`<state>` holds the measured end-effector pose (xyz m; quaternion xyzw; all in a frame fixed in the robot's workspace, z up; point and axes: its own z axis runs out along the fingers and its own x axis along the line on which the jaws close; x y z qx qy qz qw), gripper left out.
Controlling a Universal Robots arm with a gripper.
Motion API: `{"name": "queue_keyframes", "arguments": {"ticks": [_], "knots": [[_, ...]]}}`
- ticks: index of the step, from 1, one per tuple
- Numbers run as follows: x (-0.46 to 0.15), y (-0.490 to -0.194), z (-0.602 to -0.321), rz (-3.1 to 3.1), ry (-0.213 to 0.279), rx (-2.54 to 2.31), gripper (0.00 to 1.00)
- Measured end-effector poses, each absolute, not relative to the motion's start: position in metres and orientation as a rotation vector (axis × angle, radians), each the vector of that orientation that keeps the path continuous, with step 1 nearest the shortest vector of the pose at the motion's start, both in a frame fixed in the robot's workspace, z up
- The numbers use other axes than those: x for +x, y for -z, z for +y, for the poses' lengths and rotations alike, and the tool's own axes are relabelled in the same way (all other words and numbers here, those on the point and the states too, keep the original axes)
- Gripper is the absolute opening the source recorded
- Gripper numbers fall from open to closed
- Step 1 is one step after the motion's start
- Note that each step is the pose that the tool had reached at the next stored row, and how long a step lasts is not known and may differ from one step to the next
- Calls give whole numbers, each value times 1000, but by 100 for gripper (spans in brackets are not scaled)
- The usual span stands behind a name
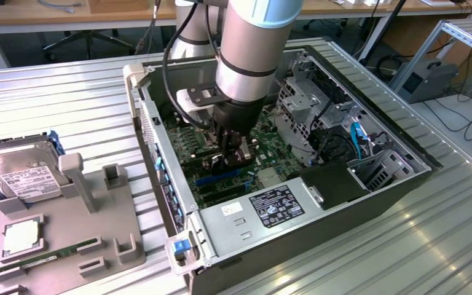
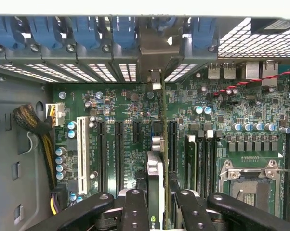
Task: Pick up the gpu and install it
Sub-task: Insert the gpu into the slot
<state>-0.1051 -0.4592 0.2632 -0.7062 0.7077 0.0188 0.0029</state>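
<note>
While the pincer (image 1: 234, 153) stands inside the open computer case (image 1: 326, 212), it is clenched on the gpu (image 2: 156, 168). The card stands on edge over the motherboard (image 2: 121, 108), its bracket end at the rear slot openings. Whether it is seated cannot be told. A hard drive (image 1: 23, 175) lies outside the case.

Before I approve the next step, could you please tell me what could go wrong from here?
The gpu, held edge-on in the pincer over the motherboard, may land beside the blue slot and scrape nearby components. Its metal bracket could catch on the case's rear slot frame.
</note>
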Motion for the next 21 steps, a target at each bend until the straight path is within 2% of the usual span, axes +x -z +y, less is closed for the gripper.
{"name": "queue_keyframes", "arguments": {"ticks": [21], "knots": [[-105,-260,-459,2219,-59,-2214,27]]}}
